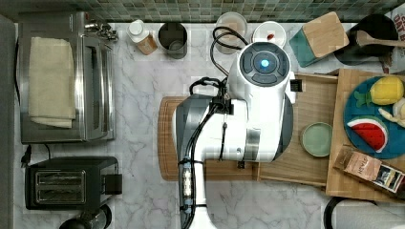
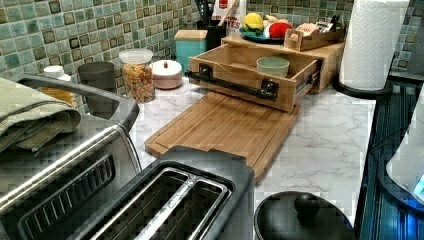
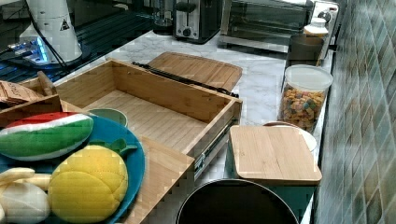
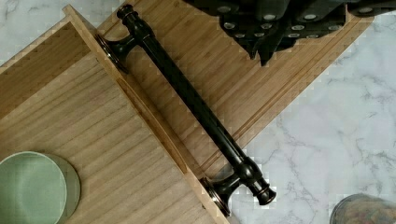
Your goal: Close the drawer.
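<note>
Shallow light-wood drawer pulled well out of its light-wood cabinet, hanging over the far end of the flat rounded-corner wooden cutting board on the white marble counter. Long black bar handle on two posts across the drawer front, sitting just above the board in the wrist view. Small pale green bowl inside the drawer, toward the left view's right. Black gripper hovering over the cutting board, near the handle but clearly apart from it, touching nothing; fingertips look pressed together, holding nothing. White robot arm covering most of the board and the drawer front in the top view. Blue plate with toy fruit up on the cabinet top. Teal box with a wooden lid just beside the drawer, against the green tiled wall. Clear jar of colourful cereal further along that wall in the left view, black toaster at the near edge.
</note>
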`<move>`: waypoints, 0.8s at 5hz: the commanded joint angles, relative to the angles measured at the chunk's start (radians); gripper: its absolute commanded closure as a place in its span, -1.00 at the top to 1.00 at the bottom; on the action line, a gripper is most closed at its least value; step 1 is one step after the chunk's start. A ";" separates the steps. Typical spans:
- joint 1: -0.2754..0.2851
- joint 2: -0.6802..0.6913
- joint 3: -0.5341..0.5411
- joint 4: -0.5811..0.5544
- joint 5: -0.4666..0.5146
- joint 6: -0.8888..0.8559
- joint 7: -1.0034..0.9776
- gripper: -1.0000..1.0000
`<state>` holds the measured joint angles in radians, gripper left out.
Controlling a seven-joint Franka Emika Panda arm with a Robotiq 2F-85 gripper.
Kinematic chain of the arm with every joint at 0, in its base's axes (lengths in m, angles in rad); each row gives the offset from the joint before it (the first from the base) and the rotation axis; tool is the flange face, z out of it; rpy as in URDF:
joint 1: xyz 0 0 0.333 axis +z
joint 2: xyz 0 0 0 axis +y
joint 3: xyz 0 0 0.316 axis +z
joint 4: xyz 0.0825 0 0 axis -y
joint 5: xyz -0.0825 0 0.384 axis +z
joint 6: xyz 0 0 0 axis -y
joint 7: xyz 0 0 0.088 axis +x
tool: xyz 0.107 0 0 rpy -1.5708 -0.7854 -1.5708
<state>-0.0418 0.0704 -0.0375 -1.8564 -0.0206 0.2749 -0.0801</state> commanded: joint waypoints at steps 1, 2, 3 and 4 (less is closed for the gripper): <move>0.000 0.000 0.000 0.000 0.000 0.000 0.000 -1.00; 0.017 0.042 0.021 0.049 0.017 -0.038 -0.055 -1.00; 0.038 0.004 0.057 -0.035 0.023 0.073 -0.169 -1.00; 0.060 0.002 0.080 -0.050 0.021 0.110 -0.218 -1.00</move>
<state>-0.0419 0.1193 -0.0161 -1.9111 -0.0243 0.4028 -0.2805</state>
